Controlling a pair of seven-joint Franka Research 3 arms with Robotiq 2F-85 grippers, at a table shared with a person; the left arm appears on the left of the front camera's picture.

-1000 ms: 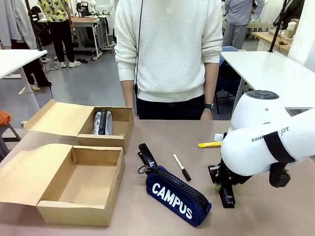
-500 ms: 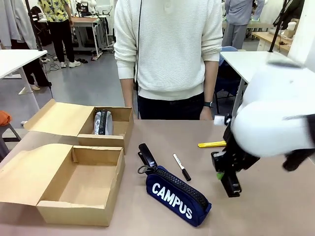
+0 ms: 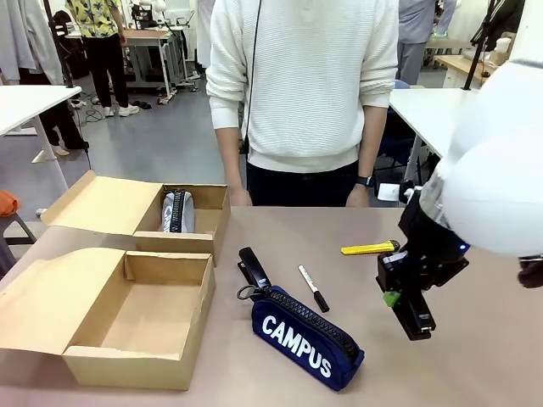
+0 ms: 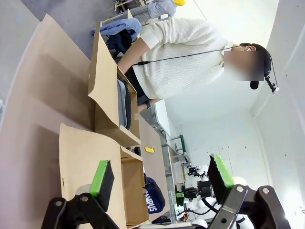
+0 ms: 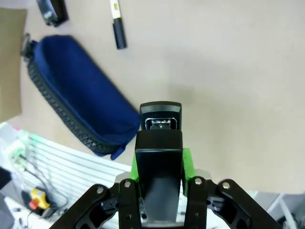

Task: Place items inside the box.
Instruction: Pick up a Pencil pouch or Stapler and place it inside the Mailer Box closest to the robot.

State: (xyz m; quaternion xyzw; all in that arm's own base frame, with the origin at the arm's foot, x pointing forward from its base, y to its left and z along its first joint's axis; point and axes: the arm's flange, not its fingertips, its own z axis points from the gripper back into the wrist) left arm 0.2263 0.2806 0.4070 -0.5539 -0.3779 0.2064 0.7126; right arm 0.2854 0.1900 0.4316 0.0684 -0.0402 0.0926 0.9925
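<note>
Your right gripper (image 3: 397,298) is clamped on a black stapler (image 3: 416,320), with the pads on its long sides towards the rear. The nose points down and seems lifted off the table (image 3: 484,360) near the right edge. Treat it as dense, rigid and smooth-sided. Held this far back it could swivel in the pads, so a grip nearer its middle would be steadier. The box (image 3: 127,366) stands open at the front-left corner, well apart. Your left gripper (image 4: 161,177) has its fingers spread wide, with nothing between them.

Right gripper (image 3: 405,297) clamps stapler (image 3: 416,318), right of pencil case (image 3: 305,337). Marker (image 3: 313,288), knife (image 3: 369,248) on table. Box (image 3: 127,369) open, left.
</note>
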